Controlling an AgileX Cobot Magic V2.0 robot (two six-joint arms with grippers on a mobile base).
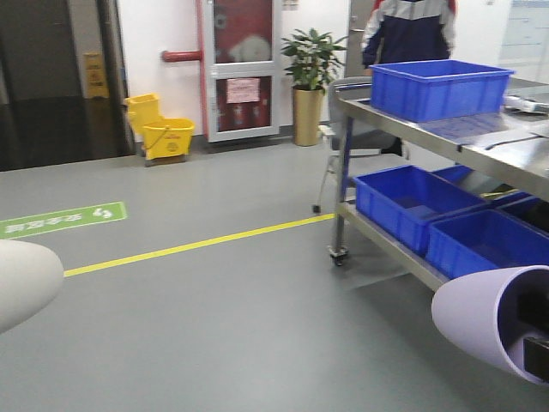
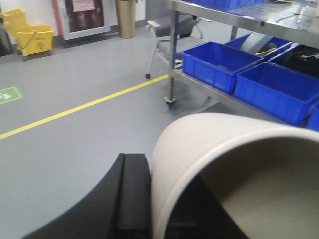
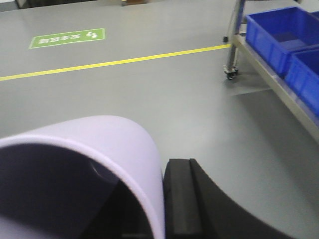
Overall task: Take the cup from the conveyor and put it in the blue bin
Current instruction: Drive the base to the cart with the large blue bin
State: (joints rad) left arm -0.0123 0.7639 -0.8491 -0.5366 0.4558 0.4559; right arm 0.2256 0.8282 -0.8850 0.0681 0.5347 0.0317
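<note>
- Cups look grabbed already: a cream cup [image 2: 224,149] pinched at its rim by the left gripper [image 2: 158,209], and a lavender cup [image 3: 99,144] pinched the same way by the right gripper [image 3: 162,209].
- Both cups hang over the grey floor [image 1: 214,326]; the conveyor is out of view.
- The blue bin [image 1: 429,99] sits atop the steel cart [image 1: 497,150], well apart from both cups.
- Picking seems done; carrying over and dropping in remain.

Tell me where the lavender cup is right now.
In the front view the lavender cup hangs at the lower right edge, held by the right pincer over the floor, near the low blue bins.
</note>
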